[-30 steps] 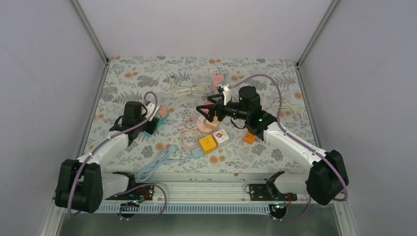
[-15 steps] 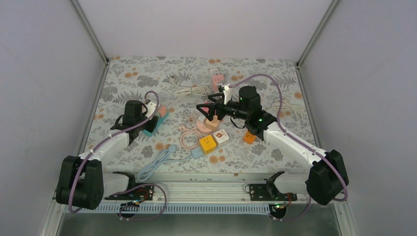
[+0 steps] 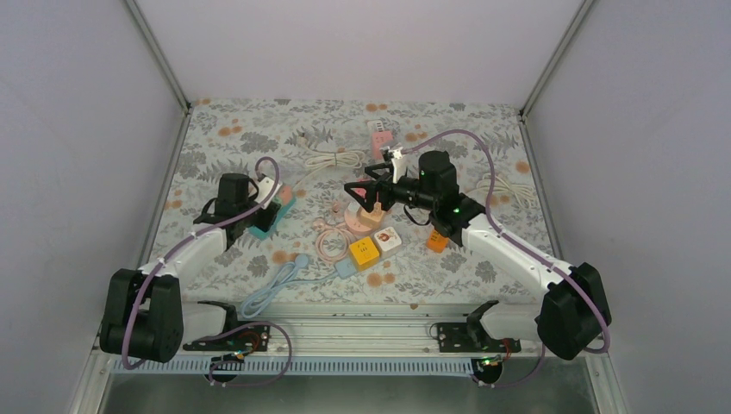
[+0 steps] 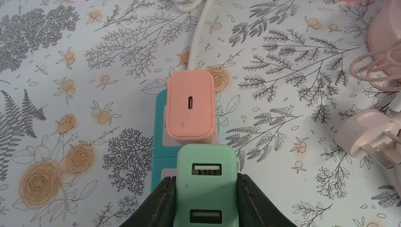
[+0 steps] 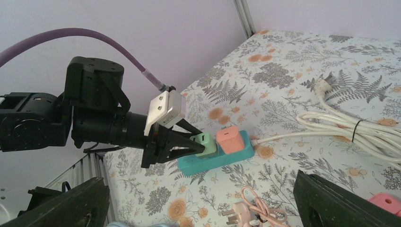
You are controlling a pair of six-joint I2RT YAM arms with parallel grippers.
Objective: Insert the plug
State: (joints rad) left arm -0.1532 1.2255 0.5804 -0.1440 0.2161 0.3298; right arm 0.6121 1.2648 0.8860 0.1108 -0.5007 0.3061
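Green plug (image 4: 205, 175) sits on the teal power strip (image 4: 160, 142), in the slot just beside the pink charger (image 4: 190, 104), the two bodies touching. In the right wrist view its top looks about level with the pink one, so we judge the pins are in or nearly in. We can't see the pins themselves.

Left gripper (image 5: 196, 142) is clamped on the green plug, one of its fingers (image 4: 161, 203) on each side face, USB ports facing its camera.

Change over the last second is small. In the top view the left wrist has crept slightly back-right, and the strip hardly moves, if at all. The grip hasn't loosened. The right arm hasn't moved.

Right gripper (image 3: 364, 191) hangs over the middle of the floral table (image 3: 224, 129), jaws wide apart, holding nothing, well apart from the strip and not bracing it.

Our read: we're at the end of the push, seating or just seated. What's left is to let go and back off straight.

Risk: the strip lies loose on the cloth, with only its white cable (image 5: 340, 123) trailing, so any sideways pull on release drags strip and plug together.
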